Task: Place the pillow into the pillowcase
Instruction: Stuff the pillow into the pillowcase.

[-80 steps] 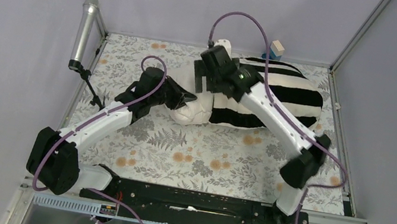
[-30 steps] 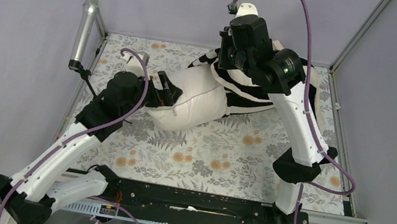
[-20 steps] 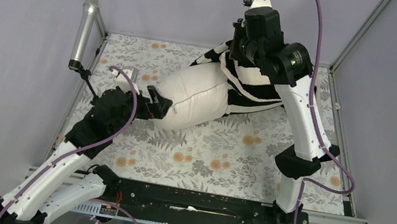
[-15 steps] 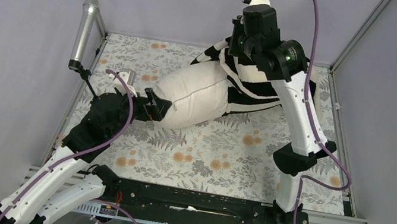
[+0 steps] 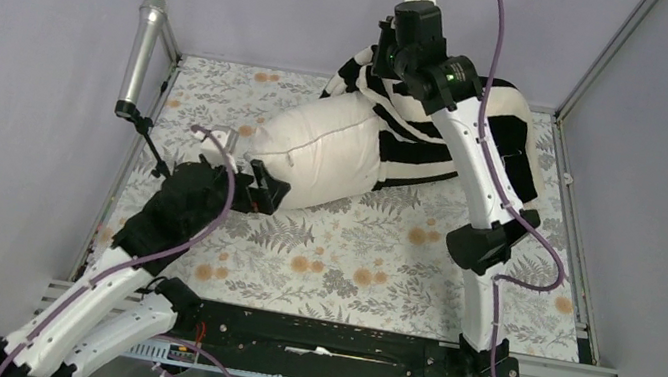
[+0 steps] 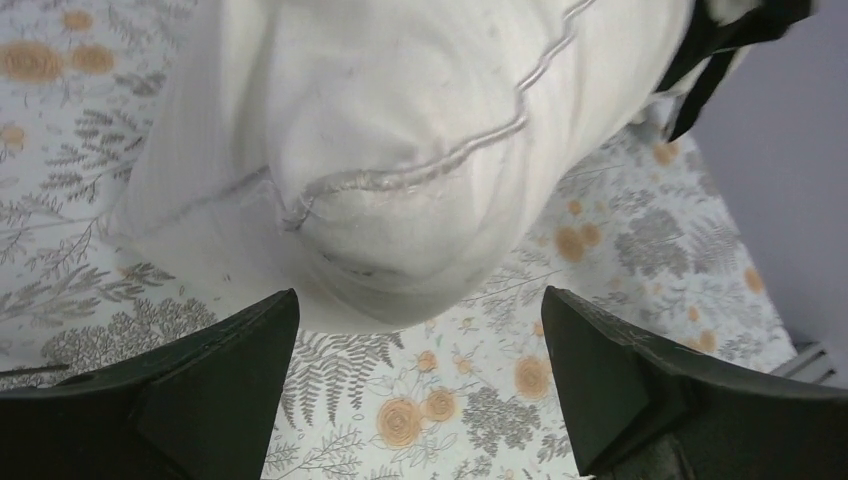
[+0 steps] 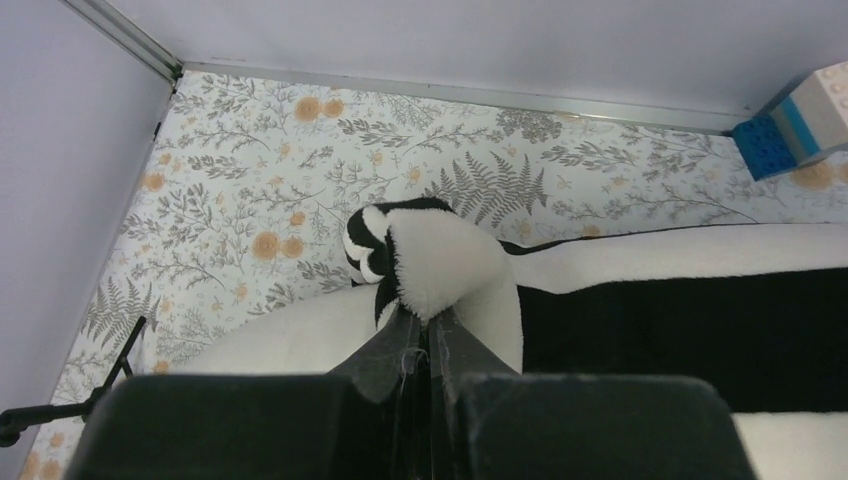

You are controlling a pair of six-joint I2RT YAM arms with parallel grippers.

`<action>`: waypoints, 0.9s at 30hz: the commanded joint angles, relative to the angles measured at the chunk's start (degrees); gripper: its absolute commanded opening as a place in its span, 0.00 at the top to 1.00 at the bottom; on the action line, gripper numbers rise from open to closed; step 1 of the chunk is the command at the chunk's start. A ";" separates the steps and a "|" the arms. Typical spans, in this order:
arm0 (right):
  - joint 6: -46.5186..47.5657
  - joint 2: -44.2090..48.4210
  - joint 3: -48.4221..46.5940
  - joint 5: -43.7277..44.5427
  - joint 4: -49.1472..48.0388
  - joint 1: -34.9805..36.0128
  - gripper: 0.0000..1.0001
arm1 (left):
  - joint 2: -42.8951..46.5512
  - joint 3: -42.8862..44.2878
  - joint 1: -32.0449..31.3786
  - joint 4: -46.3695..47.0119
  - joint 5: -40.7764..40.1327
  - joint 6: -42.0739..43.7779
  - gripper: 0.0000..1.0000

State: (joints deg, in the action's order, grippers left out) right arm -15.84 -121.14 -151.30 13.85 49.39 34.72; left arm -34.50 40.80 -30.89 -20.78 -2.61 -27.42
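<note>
The plump cream pillow (image 5: 316,150) lies on the floral cloth with its right end inside the black-and-white striped pillowcase (image 5: 510,140). Its bare left end (image 6: 400,150) bulges just ahead of my left gripper (image 5: 259,187), which stands open a little short of the pillow, fingers (image 6: 200,380) wide apart over the floral print. My right gripper (image 5: 386,55) is raised at the back, shut on a bunched edge of the pillowcase (image 7: 430,265), holding that edge up above the pillow (image 7: 290,340).
A blue and white block (image 7: 795,125) sits by the back wall at the right. A silver microphone (image 5: 140,57) on a black stand leans at the left edge. Metal frame rails (image 5: 594,58) and grey walls enclose the floral table cover (image 5: 349,262).
My left gripper has drawn back off the pillow toward the near left. My right gripper has risen and moved back with the pillowcase edge, and more striped cloth now shows at the back right.
</note>
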 commanded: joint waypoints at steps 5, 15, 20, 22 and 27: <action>-0.67 -3.10 0.44 -3.56 -5.66 0.08 1.00 | -15.45 -1.28 -0.03 13.48 -15.66 -5.93 0.03; 0.55 5.38 6.63 0.48 -3.89 0.80 0.44 | -30.91 4.83 2.92 19.08 -11.20 -15.23 0.95; 1.01 13.59 13.23 5.81 -2.77 4.30 0.00 | -32.11 6.58 3.12 19.04 -9.54 -15.65 1.00; 0.58 18.63 20.98 9.11 -4.87 6.84 0.01 | -32.22 6.79 3.12 19.02 -9.52 -15.56 1.00; -5.09 36.25 56.34 11.36 -24.69 9.97 0.03 | -32.38 7.10 3.22 18.72 -8.45 -15.31 1.00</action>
State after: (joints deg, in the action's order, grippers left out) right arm -16.62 -96.20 -115.85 21.21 39.59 42.92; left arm -65.87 45.69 -27.75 -4.16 -13.76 -42.09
